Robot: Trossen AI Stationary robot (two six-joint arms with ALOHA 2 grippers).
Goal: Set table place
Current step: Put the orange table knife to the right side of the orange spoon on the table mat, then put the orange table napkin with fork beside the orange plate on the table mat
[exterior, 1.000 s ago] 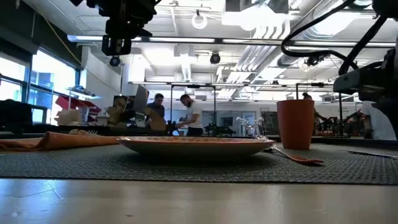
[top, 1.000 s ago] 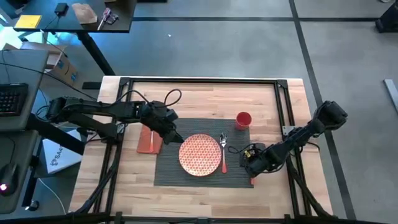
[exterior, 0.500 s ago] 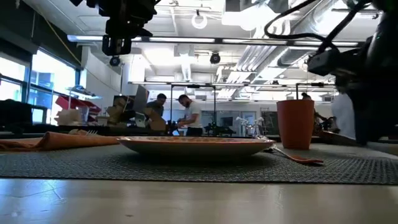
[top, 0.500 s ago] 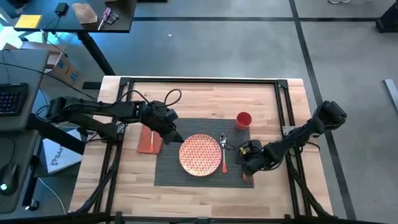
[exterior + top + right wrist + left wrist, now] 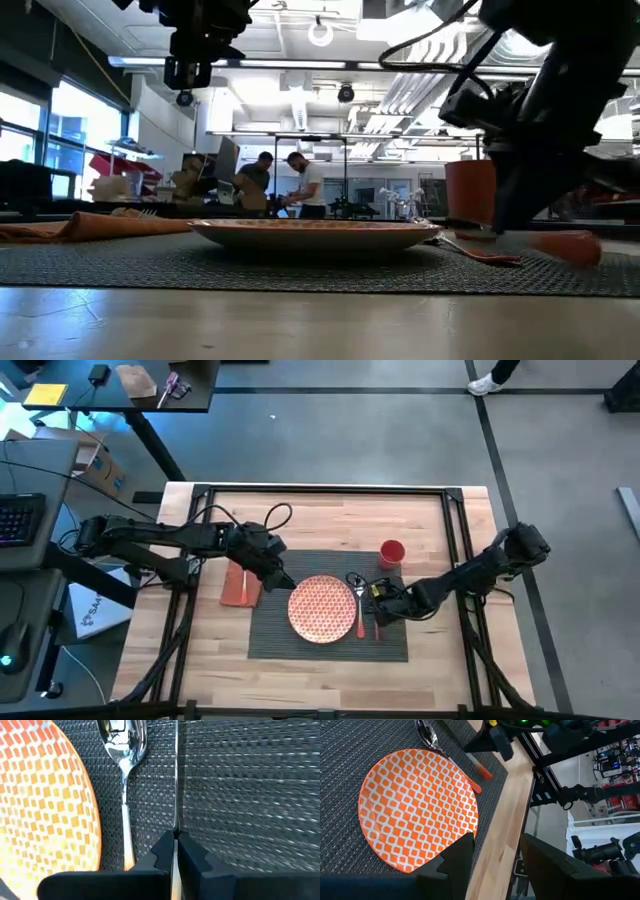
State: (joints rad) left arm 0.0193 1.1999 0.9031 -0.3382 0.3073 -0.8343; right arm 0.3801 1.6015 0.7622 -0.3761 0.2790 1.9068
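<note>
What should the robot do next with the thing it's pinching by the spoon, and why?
Probably lower it and let go. The right pincer is shut on a thin knife, low over the placemat, lined up alongside the spoon next to the plate. That looks like its spot. The left pincer waits at the plate's other side.

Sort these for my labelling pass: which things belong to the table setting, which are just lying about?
Setting: placemat, plate, spoon, knife in the right end effector, cup, napkin.

Lying about: keyboard, yellow notepad.
</note>
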